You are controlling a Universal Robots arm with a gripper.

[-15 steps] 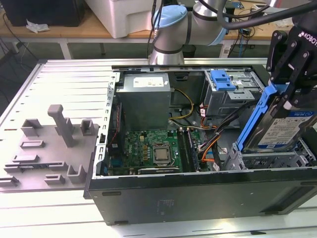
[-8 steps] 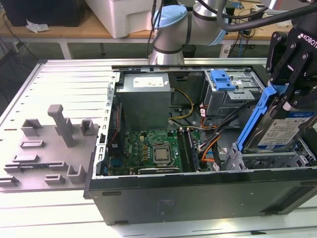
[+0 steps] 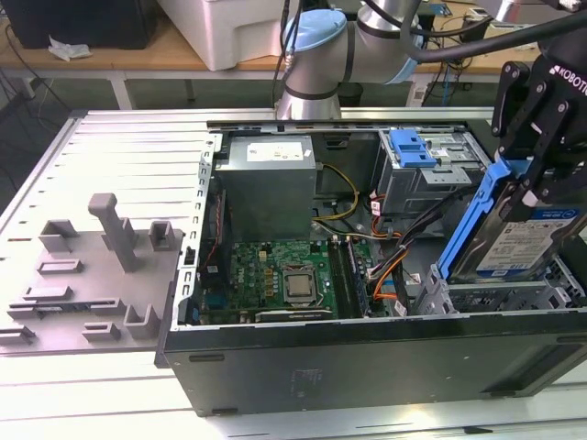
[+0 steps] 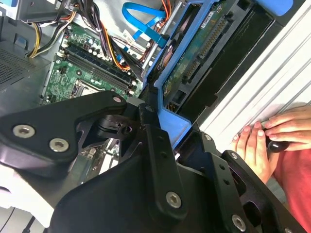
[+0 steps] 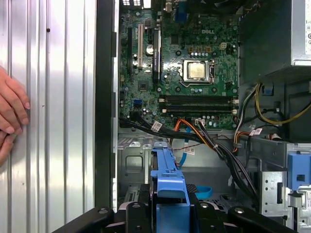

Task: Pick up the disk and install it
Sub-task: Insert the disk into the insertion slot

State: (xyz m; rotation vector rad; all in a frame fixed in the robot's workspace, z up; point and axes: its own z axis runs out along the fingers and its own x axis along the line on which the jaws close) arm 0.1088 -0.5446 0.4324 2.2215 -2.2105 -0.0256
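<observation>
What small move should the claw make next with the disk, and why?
Probably lower it slowly and level it. The claw grips the disk by its blue carrier, tilted steeply, its lower end at the grey drive bay at the exterior view's right, not yet seated.

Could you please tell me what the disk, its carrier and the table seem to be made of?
The disk: probably metal, matt silver body with a paper-like white-and-blue label. Its carrier: likely plastic, bright blue, smooth with a slight sheen. The table: seems aluminium, brushed silver with straight ribs that reflect light.
</observation>
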